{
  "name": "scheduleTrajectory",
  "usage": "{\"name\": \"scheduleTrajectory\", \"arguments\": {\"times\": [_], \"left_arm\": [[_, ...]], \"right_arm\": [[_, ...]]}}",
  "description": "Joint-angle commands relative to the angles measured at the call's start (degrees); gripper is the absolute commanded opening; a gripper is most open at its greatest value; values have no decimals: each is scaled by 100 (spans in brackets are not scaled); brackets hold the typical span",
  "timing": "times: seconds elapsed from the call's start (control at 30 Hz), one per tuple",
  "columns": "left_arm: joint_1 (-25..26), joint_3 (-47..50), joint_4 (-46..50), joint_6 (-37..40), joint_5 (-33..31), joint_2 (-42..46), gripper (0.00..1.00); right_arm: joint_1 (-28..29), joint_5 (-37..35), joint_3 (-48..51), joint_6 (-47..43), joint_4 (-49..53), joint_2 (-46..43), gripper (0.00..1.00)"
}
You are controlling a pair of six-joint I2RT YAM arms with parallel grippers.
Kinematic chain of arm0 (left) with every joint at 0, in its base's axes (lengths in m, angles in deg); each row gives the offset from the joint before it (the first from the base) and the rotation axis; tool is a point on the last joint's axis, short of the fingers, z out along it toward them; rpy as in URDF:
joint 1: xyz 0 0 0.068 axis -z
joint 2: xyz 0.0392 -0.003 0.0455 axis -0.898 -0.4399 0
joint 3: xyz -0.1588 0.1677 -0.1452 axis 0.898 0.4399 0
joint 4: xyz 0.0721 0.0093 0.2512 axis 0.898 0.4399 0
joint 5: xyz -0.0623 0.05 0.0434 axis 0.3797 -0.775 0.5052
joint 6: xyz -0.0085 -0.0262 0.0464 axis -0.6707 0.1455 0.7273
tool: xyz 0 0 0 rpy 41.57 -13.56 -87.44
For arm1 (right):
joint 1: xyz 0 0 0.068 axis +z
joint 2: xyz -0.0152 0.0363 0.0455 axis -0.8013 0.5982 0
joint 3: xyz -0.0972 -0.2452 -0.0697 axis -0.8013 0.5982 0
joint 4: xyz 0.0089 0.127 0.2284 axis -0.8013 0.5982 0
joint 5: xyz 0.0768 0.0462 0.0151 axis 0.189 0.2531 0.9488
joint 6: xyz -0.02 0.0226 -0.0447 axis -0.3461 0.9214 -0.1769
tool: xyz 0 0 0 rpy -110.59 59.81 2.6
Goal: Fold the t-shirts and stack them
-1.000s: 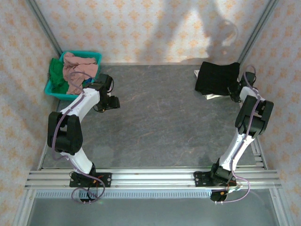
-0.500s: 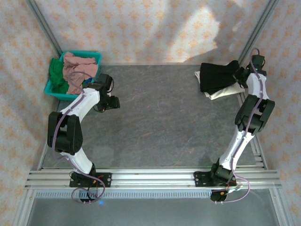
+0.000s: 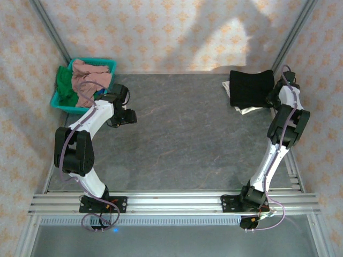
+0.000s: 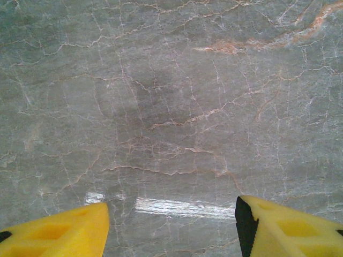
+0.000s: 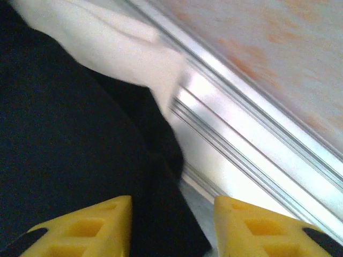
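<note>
A folded black t-shirt [image 3: 249,87] lies at the table's back right on top of a cream-white t-shirt [image 3: 247,110]. My right gripper [image 3: 274,93] stands at the black shirt's right edge. In the right wrist view the jaws of this gripper [image 5: 171,230] are open, and the black t-shirt [image 5: 75,139] reaches partly in between its fingers [image 5: 99,225], with the cream t-shirt [image 5: 112,40] behind. Pink [image 3: 87,80], green [image 3: 65,83] and blue [image 3: 99,95] t-shirts lie heaped in the basket. My left gripper [image 3: 129,116] hangs open over bare table [image 4: 171,107].
The teal basket [image 3: 58,100] sits at the back left corner, just behind the left arm. An aluminium rail [image 5: 257,144] runs along the table's right edge close to the right gripper. Patterned walls enclose the table on three sides.
The right gripper swung up and back along the black shirt's right edge, came down a little and opened. The black shirt now lies squarer on the cream one. The left arm stayed still.
</note>
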Motion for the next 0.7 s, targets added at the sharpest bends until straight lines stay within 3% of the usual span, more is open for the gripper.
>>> {"name": "scheduleTrajectory", "arguments": {"times": [0.0,0.13,0.3,0.4,0.47,0.67], "left_arm": [[41,-67,122,75,45,62,64],[33,-32,98,75,72,108,64],[38,-2,56,68,98,48,64],[41,-1,53,82,133,21,64],[42,33,22,91,142,37,64],[34,107,-40,123,187,40,64]], "right_arm": [[345,-1330,412,-51,-105,-1019,48],[828,-1308,1279,-375,-673,-1727,53],[2007,-1138,1938,-1396,-1297,-1958,63],[2502,-1297,1594,-1590,-1076,-1548,65],[2741,-1828,1211,-1659,-818,-1156,65],[3008,-2842,315,-1945,-145,-229,66]]}}
